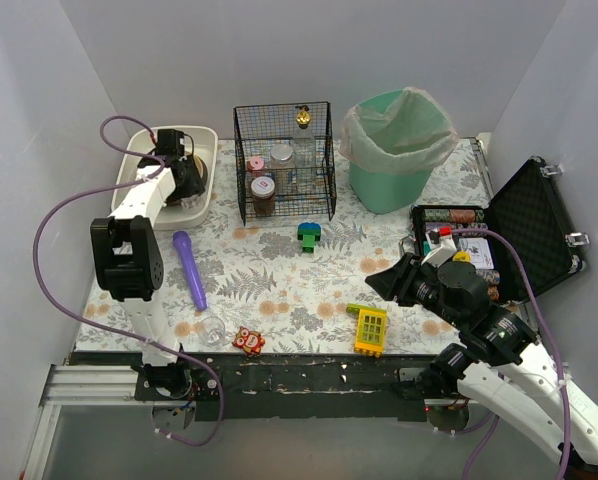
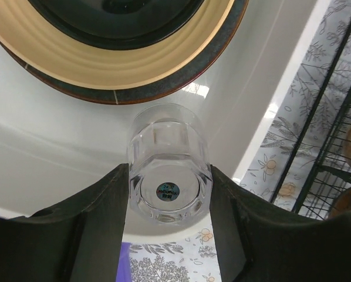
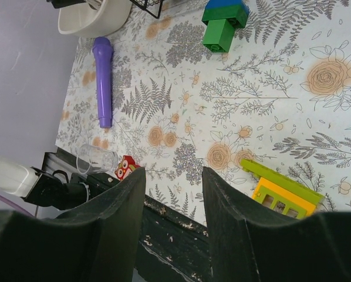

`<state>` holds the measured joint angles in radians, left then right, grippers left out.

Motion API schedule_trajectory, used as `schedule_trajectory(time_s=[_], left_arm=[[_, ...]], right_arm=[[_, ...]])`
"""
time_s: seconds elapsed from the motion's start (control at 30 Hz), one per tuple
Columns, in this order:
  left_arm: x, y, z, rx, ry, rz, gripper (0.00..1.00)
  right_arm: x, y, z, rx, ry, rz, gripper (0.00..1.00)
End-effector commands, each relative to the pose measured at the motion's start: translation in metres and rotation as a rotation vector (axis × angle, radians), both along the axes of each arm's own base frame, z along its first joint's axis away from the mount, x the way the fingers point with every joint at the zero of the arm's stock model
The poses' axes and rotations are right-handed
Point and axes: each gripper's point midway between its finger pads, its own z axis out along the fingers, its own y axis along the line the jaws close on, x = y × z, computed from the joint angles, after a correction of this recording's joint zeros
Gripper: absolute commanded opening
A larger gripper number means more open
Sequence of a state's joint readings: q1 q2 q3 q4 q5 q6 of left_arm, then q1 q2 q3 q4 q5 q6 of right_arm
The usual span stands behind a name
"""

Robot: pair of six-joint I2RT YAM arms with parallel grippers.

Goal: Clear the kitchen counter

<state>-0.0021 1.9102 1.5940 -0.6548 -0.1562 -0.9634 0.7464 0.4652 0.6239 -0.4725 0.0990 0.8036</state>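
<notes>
Kitchen counter [image 1: 279,275]: a floral-print cloth top with a scuffed black front edge. It spans the workspace in front of both arm bases and has items scattered over it.

Left gripper [image 2: 169,176]: clamped on a clear glass tumbler [image 2: 166,141], one dark finger pressed to each side. The stickered base of the glass faces the wrist camera.

Left gripper vs counter: it is not over bare cloth. It hangs inside the white tub [image 2: 58,153], which sits at the counter's far-left corner. The wrist view shows printed cloth just past the tub's rim.

In the tub: a dark bowl with a cream band [image 2: 105,53], just beyond the tumbler. Whether the two touch, I cannot tell.

Right gripper [image 3: 172,176]: fingers apart with nothing between them.

Right gripper vs counter: it is above the front-right part of the counter and tilted toward the left side, so cloth and the black edge show through the gap between the fingers.

Near the right gripper: a yellow and green toy block [image 1: 370,328] lies on the cloth just beside it.

Front-left edge: a clear cup on its side [image 1: 213,330], with a small red owl toy [image 1: 247,341] next to it.

Left-centre: a purple flashlight-shaped item [image 1: 190,268] lying flat.

Middle: a green and blue building block [image 1: 308,236], near the black wire basket [image 1: 284,160] that holds jars.

Far right: a green bin with a liner [image 1: 394,150], and an open black case [image 1: 539,225] at the counter's right edge.
</notes>
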Motion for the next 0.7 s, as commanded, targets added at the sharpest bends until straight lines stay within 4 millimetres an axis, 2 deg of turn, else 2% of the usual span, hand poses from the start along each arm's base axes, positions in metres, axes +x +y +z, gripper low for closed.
schedule_trajectory(time_s=[0.0,0.1,0.13,0.47,0.53,0.67], left_arm=[[0.003,0.001,0.004,0.009,0.01,-0.014,0.0],[0.001,0.003,-0.006,0.018,0.041,-0.009,0.0],[-0.001,0.017,-0.009,0.015,0.052,0.021,0.0],[-0.003,0.027,-0.036,-0.006,0.124,0.044,0.01],[-0.004,0.027,-0.039,-0.015,0.133,0.045,0.07],[-0.006,0.028,-0.047,-0.025,0.155,0.046,0.27]], right_arm=[[0.005,-0.002,0.015,0.003,-0.049,-0.013,0.51],[0.006,-0.002,0.016,0.003,-0.049,-0.013,0.51],[0.006,-0.002,0.015,0.0,-0.049,-0.014,0.51],[0.008,0.0,0.015,-0.014,-0.05,-0.008,0.51],[0.008,0.0,0.015,-0.016,-0.049,-0.008,0.51],[0.009,0.002,0.016,-0.017,-0.05,-0.004,0.51]])
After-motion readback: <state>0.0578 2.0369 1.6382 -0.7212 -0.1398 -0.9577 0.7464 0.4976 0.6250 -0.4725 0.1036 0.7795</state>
